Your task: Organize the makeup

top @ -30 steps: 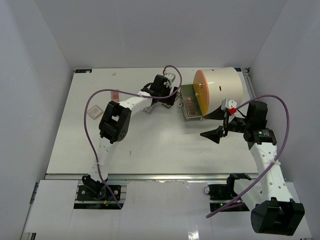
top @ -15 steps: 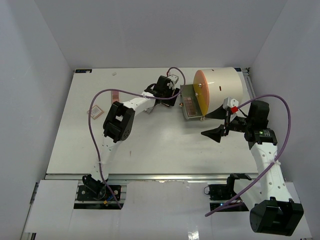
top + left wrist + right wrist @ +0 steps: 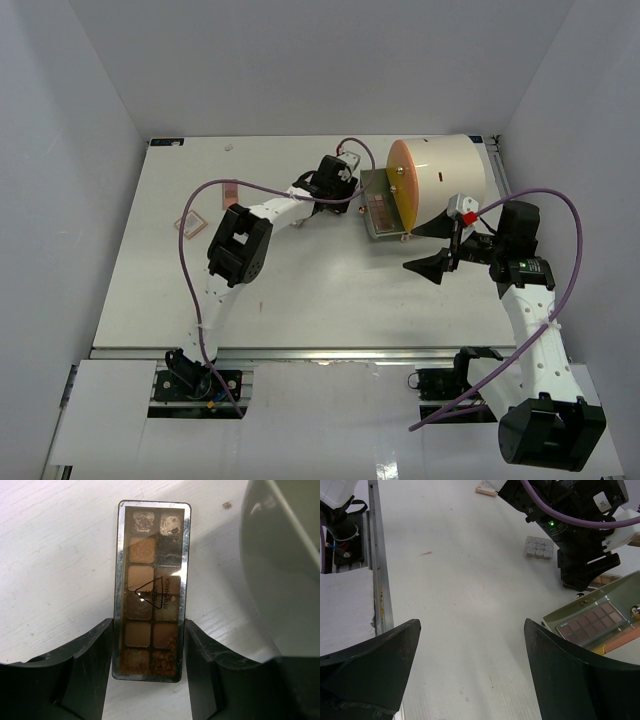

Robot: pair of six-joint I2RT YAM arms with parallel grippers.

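white table (image 3: pixel 300 300) in a grey-walled booth. a big cream cylinder (image 3: pixel 445 175) with an orange front sits in the far right corner. an olive tray (image 3: pixel 555 616) sticks out of its front toward the table middle. one pink-brown palette (image 3: pixel 592 620) already lies in that tray, so one piece is sorted as far as i can see.

left gripper (image 3: pixel 148 627) is near the middle of the far edge, just beside the tray. its jaws press both long sides of a brown eyeshadow palette (image 3: pixel 152 575) at its near end. the palette lies flat on the table and looks clamped, not just straddled. my read: this is piece two, headed for the tray, not in yet.

right gripper (image 3: pixel 428 250) hangs over the right side of the table in front of the cylinder, jaws spread wide, nothing in them.

left to do:
- small grey square palette (image 3: pixel 539 547), on the table just beside the left gripper, on its left-edge side
- pink palette (image 3: pixel 231 193) and square compact (image 3: pixel 190 222), toward the far left corner, well apart from the tray

no sponges or lipsticks show in any view. call it about a third done at best.
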